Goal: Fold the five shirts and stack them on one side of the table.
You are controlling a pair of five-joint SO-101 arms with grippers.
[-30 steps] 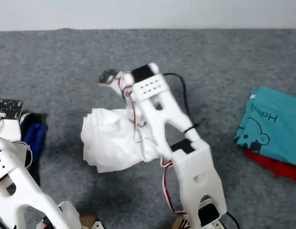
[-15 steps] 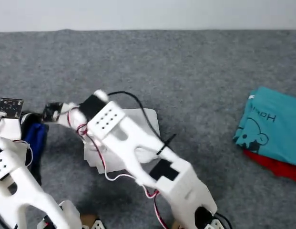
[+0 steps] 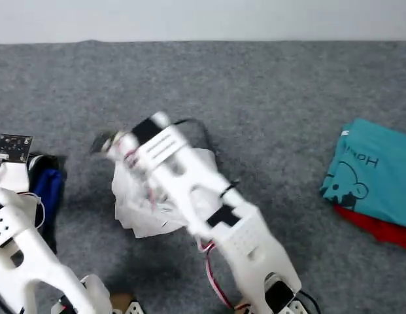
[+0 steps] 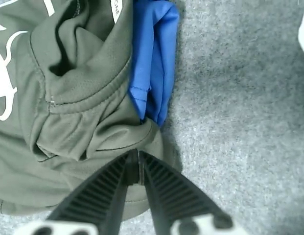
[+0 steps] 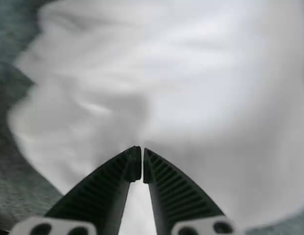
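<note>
**Mia:** Where is the white shirt?

**Sam:** The white shirt lies in a rough, flat square in the middle of the grey table. The right arm stretches across it.

**Mia:** What is that arm's pincer doing?

**Sam:** The right gripper has its two jaws pressed together. White cloth lies right under it. I cannot tell if any cloth is caught in the jaws.

**Mia:** And the other arm?

**Sam:** The left arm is at the table's left edge. The left gripper is closed too, and its tips hover over a fold of the grey-green shirt.

**Mia:** Is anything next to that shirt?

**Sam:** Yes, the blue shirt is touching it. The blue one is partly tucked under the grey-green one, and one edge sticks out onto the table.

**Mia:** Where are the folded ones?

**Sam:** On the right side, well apart from the white one. The teal shirt lies on top of the red shirt, and only a red strip peeks out
</note>
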